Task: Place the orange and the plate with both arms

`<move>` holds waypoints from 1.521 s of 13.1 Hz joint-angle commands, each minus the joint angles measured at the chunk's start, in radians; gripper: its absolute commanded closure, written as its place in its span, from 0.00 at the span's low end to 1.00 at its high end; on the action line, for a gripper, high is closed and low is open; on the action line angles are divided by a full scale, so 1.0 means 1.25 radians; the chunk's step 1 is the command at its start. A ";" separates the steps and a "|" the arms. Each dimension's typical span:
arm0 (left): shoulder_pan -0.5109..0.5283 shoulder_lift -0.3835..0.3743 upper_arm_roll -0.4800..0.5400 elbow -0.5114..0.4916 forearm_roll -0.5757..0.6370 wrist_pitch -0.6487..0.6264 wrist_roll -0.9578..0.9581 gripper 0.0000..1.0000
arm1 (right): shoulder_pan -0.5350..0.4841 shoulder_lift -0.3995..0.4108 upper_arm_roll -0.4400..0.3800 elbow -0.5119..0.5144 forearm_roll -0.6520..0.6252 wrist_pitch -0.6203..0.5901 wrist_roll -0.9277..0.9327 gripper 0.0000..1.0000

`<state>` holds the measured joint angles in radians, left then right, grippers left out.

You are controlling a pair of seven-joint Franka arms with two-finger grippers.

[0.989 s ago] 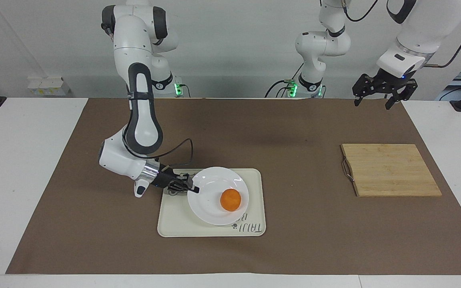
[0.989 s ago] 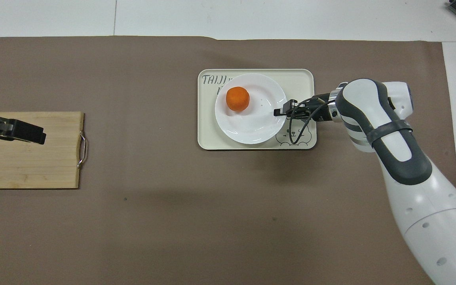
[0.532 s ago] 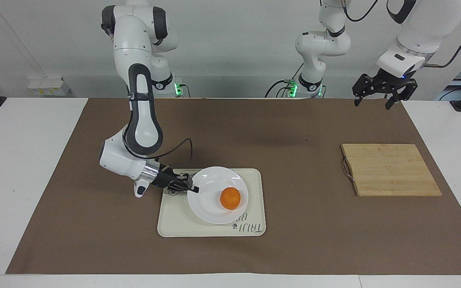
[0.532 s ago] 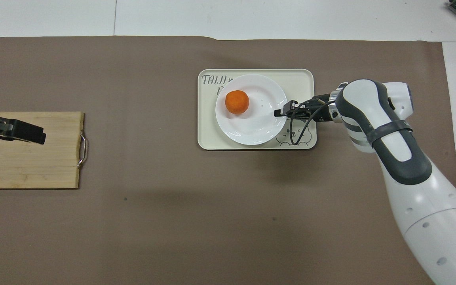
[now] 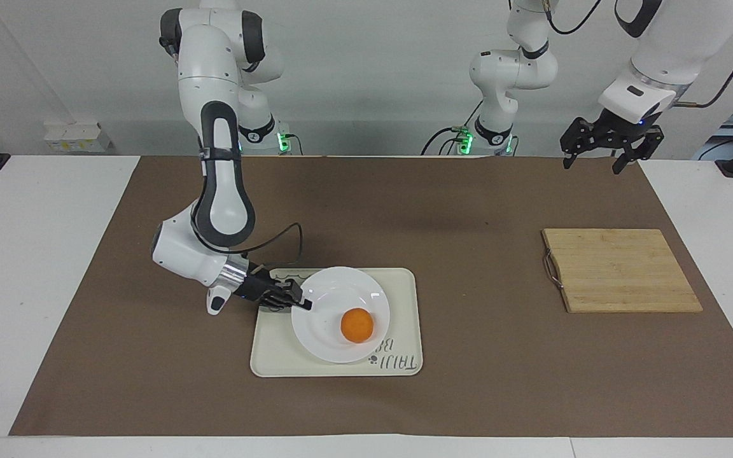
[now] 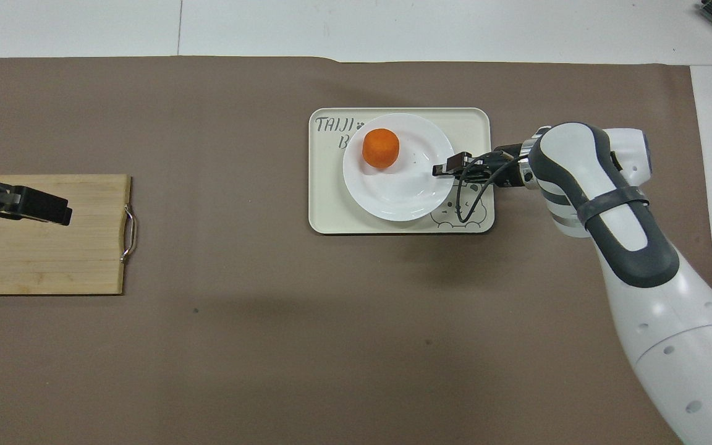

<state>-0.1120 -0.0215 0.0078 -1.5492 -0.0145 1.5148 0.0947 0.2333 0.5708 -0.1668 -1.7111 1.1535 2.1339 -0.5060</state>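
The right claw lies low and slanted at the rim of the plate, on the edge toward the right arm's end of the table. Its fingers are opening to let go of that rim. The plate is round, white and glossy, and it sits over the tray, a cream rectangular one with dark lettering at the corner farthest from the robots and a bear drawing at the corner under the claw's cable. Whether the plate rests flat on the tray or is held slightly off it cannot be told.

The orange lies on the plate, on the part of the dish farther from the robots and away from the rim being let go, well apart from the claw.

The tray lies on a brown mat that covers the middle of the table. Well apart from the tray, toward the left arm's end, a wooden cutting board with a metal handle lies flat on the mat, its handle on the side facing the tray.

The left arm waits. The left claw hangs high in the air over the cutting board's end of the table, its fingers spread apart and holding nothing.
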 commanded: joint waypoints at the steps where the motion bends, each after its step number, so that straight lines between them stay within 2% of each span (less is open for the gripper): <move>1: 0.001 -0.013 -0.001 -0.012 -0.009 0.014 -0.002 0.00 | 0.001 0.006 0.003 0.019 -0.012 0.016 -0.012 0.00; 7: 0.003 -0.012 -0.001 -0.011 -0.008 0.021 0.000 0.00 | -0.007 -0.006 -0.004 0.091 -0.257 0.040 0.075 0.00; 12: 0.007 -0.016 0.000 -0.010 -0.001 0.013 0.008 0.00 | 0.006 -0.054 -0.013 0.095 -0.485 0.075 0.184 0.00; 15: 0.005 -0.016 0.001 -0.010 0.003 0.009 0.008 0.00 | -0.005 -0.121 -0.011 0.091 -0.632 0.038 0.226 0.00; 18: 0.006 -0.016 0.002 -0.007 0.005 0.004 0.020 0.00 | -0.006 -0.168 -0.032 0.091 -0.664 -0.060 0.255 0.00; 20: 0.009 -0.016 0.004 -0.005 0.005 -0.004 0.021 0.00 | -0.006 -0.198 -0.037 0.093 -0.727 -0.126 0.299 0.00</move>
<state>-0.1118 -0.0244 0.0133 -1.5492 -0.0144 1.5255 0.1022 0.2278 0.3657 -0.2103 -1.5780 0.3165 2.0319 -0.1934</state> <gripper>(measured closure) 0.000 0.000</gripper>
